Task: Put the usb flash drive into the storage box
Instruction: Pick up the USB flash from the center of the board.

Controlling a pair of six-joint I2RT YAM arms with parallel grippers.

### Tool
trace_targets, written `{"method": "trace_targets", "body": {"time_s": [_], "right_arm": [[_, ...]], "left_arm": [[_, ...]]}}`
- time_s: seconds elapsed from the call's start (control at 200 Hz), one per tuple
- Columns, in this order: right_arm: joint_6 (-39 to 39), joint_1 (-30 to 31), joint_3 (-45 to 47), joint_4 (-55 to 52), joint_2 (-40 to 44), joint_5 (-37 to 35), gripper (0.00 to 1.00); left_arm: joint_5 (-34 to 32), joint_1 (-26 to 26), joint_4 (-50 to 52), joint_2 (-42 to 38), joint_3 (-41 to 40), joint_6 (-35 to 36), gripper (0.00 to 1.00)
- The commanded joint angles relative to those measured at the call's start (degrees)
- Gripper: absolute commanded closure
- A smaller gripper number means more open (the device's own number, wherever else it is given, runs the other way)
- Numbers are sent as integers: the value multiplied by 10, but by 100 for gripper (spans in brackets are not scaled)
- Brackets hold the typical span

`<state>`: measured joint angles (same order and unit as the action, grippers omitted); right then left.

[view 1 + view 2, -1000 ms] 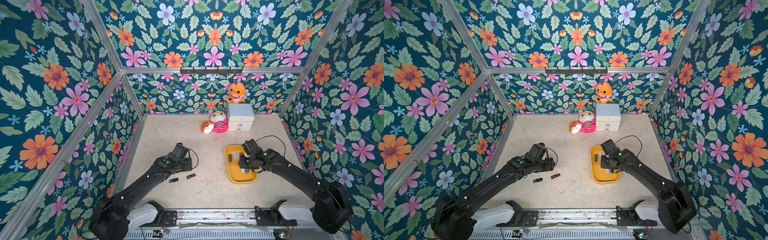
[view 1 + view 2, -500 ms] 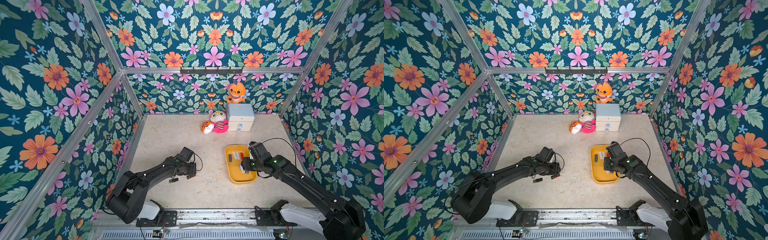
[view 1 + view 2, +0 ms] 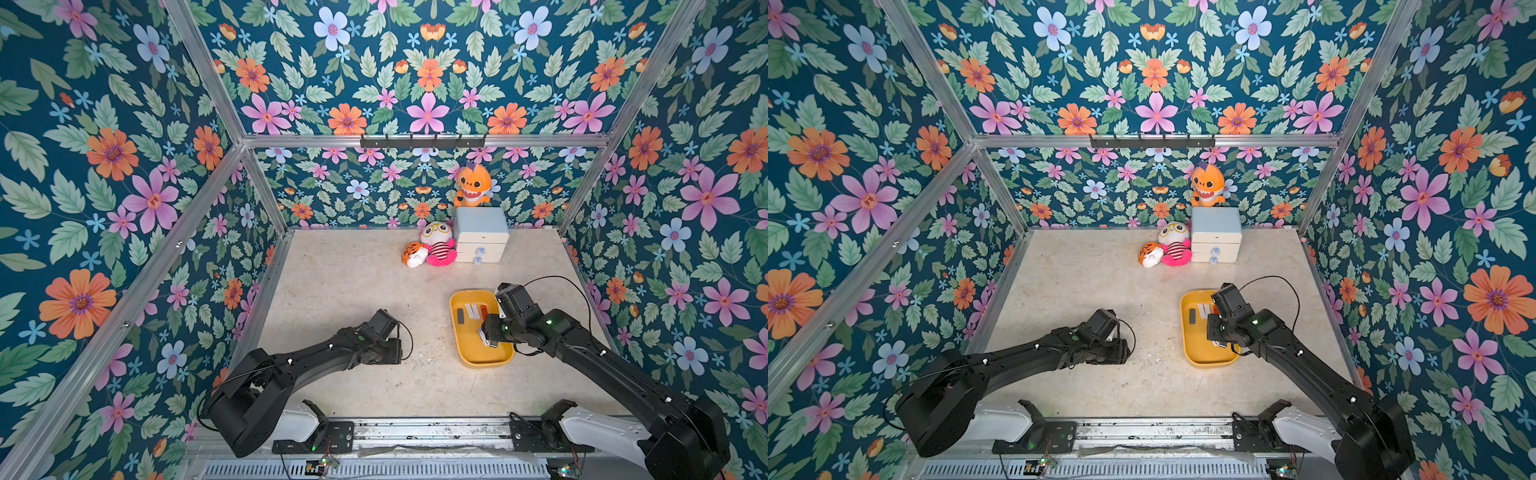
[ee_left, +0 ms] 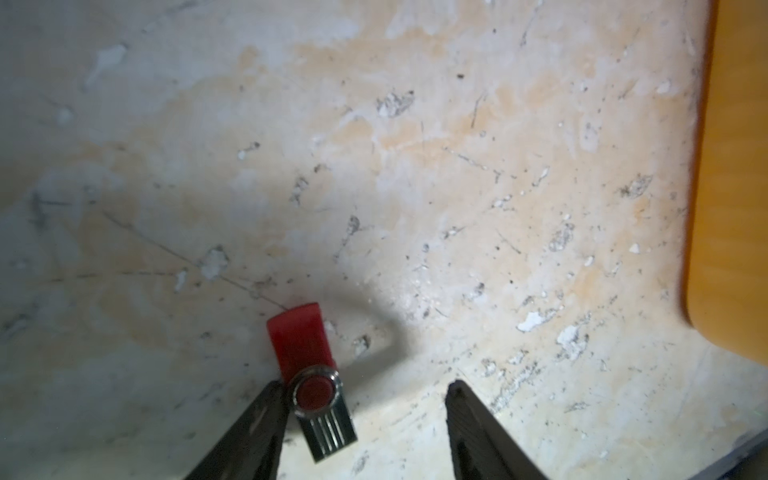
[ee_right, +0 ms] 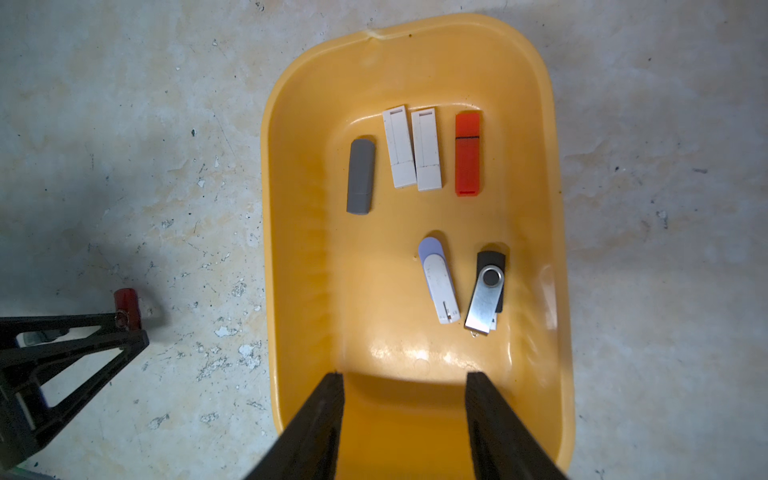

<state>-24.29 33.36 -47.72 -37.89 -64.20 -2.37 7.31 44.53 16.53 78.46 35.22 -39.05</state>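
Note:
A red swivel usb flash drive (image 4: 307, 365) with a metal clip lies on the table between the fingers of my open left gripper (image 4: 365, 386), touching one finger. In both top views that gripper (image 3: 392, 353) covers the drive. The right wrist view shows the drive's red end (image 5: 126, 301) at the left gripper's tips. The yellow storage box (image 3: 465, 357) stands to the right, with several flash drives inside: grey (image 5: 360, 176), white (image 5: 399, 145), red (image 5: 468, 153), lilac (image 5: 438, 280) and black-and-silver (image 5: 486, 293). My right gripper (image 5: 405, 376) hangs open over the box's near end, holding nothing.
A pale blue drawer cabinet (image 3: 480, 235) stands at the back with an orange plush (image 3: 471, 191) on top. A round-eyed plush (image 3: 436, 249) and a small tiger toy (image 3: 413, 254) lie beside it. Floral walls close in three sides. The box's edge (image 4: 731, 187) lies just right of the left gripper.
My left gripper has swung right and come down around the red drive, hiding it in the top views. My right gripper has widened a little over the box.

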Motion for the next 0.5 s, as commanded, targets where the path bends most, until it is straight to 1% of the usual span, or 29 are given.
{"method": "trace_targets", "body": {"time_s": [0.0, 0.085, 0.21, 0.495], "right_arm": [[3, 0, -3, -3, -4, -5, 47], [4, 0, -2, -5, -4, -4, 47], [3, 0, -2, -5, -4, -2, 47], [4, 0, -3, -6, -9, 0, 47]], "left_arm": [[-27, 6, 37, 8, 3, -21, 34], [-56, 6, 61, 24, 13, -29, 35], [-76, 9, 74, 49, 24, -42, 37], [-120, 44, 121, 102, 59, -59, 54]]}}
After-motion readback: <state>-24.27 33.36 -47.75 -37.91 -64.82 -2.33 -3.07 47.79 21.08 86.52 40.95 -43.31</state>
